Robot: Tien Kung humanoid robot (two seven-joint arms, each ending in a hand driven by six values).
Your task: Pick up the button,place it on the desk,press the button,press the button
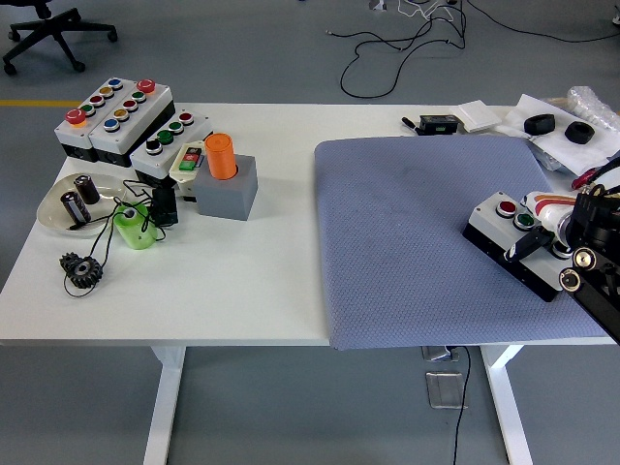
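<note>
Head view shows the button box (511,242), a small grey-topped black case, lying at an angle on the blue-grey mat (417,232) near the mat's right edge, on the right half of the white counter (232,281). Its red button (506,206) and green button (525,220) are visible; the near end of the box is covered by the right hand (572,254), which comes in from the right edge and sits over that end. One black finger (523,246) points down and left against the box's top beside the green button, while another reaches over the box's far side, and the hand is closing on the box between them. The box still rests on the mat, and the step in hand looks like a grasp. To do it well, I would close the fingers on the box's sides and lift it straight up, not sideways, because the light box could slide or pivot on the fabric. Whether the fingers already hold the box firmly cannot be told from here. Away to the left stand more button boxes (116,114), an orange cylinder (220,155) on a grey block (229,189), a green part (134,228), a dish (60,208) and a gear (81,269), all well apart from the work.
</note>
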